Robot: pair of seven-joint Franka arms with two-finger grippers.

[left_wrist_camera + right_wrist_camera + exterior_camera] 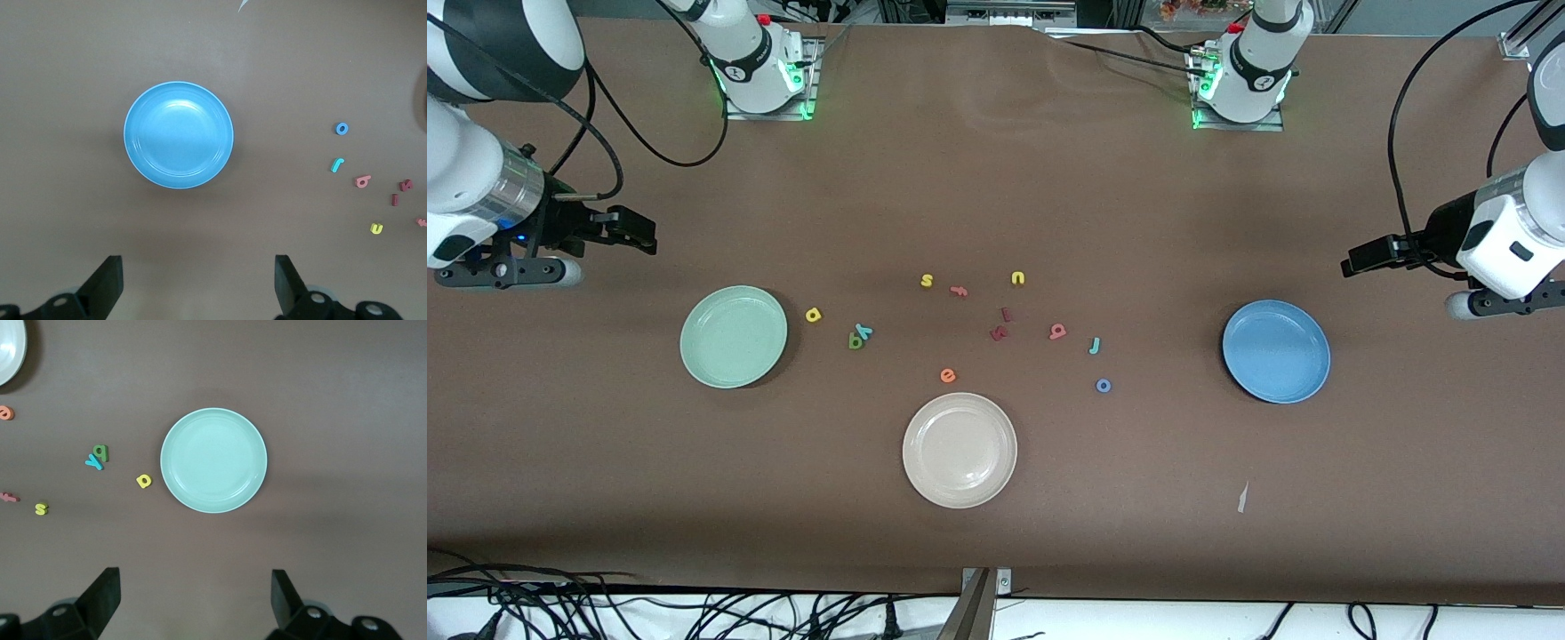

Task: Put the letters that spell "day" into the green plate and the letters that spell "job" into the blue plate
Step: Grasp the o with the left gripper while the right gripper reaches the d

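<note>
Both grippers [618, 229] [1369, 256] aloft, spread.

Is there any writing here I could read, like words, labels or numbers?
No printed words or numbers; only loose foam letters on the brown table:
"s" yellow
"u" yellow
"e" orange
"o" blue ring
"j" teal
"y" teal
"f" salmon
The other letters are too small to read.
</note>
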